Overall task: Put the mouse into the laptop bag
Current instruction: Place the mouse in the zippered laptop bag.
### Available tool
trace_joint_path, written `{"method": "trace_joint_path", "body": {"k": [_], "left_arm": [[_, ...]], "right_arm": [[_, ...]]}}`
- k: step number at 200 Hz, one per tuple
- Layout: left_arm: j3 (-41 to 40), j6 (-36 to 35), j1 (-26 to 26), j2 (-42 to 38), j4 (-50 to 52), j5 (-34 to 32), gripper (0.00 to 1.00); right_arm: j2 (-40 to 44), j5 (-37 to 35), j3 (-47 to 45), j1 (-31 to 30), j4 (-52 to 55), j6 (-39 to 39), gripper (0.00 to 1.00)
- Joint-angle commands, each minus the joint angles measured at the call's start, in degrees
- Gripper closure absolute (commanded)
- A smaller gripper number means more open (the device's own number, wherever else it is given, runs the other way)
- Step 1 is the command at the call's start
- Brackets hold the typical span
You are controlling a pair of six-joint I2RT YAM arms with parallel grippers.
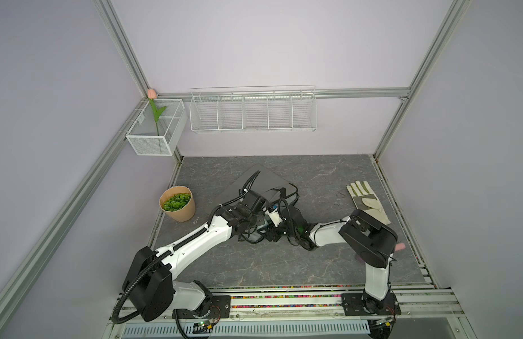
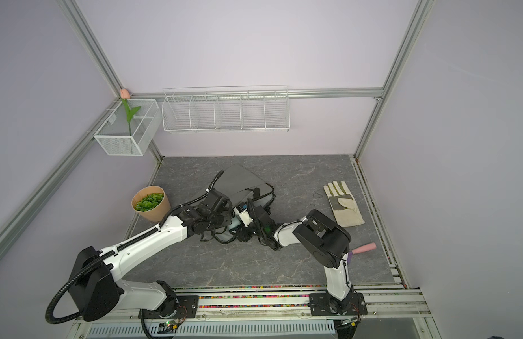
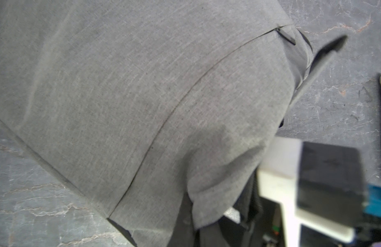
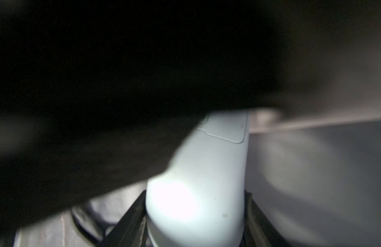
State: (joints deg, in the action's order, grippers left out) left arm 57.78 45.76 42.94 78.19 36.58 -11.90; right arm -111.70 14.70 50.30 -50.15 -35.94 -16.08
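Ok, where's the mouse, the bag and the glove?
mouse [image 4: 206, 166], right wrist view, on its pale smooth body.
laptop bag [image 3: 121, 85], left wrist view, on its grey fabric side.
glove [image 1: 375, 214], in a top view, on its white lower part.

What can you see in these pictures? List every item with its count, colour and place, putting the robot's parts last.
laptop bag: one, grey, mid-table, flap raised.
mouse: one, pale mint-blue, at the bag's opening, gripped.
work glove: one, white and grey, flat near the table's right edge.
plant pot: one, tan with green leaves, table's left side.
pink cylinder: one, pink, near the table's right edge.
purple piece: one, purple, beside the cylinder, mostly hidden.
wire rack: one, white, back wall.
mesh basket: one, white, left wall.
tulip: one, pink, in the basket.
table: one, dark grey marble.
left end effector: one, black, shut, seemingly on the bag's flap.
right end effector: one, black, shut on the mouse.
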Motion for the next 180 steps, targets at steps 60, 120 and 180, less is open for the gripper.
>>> {"method": "trace_joint_path", "body": {"k": [60,120,180], "left_arm": [[4.4,1.2,0.0,1.9,-0.7,3.1,1.0],[4.2,1.0,0.0,1.7,-0.6,2.5,1.0],[2.9,0.8,-0.1,0.5,-1.0,2.1,1.0]], "right_arm": [[-5.6,-2.9,8.0,-2.7,-0.3,-1.2,0.16],[-1.8,-2.8,2.1,-1.4,-3.3,-4.5,0.2],[6.1,-0.3,-7.9,1.3,-6.7,-12.3,0.17]]}}
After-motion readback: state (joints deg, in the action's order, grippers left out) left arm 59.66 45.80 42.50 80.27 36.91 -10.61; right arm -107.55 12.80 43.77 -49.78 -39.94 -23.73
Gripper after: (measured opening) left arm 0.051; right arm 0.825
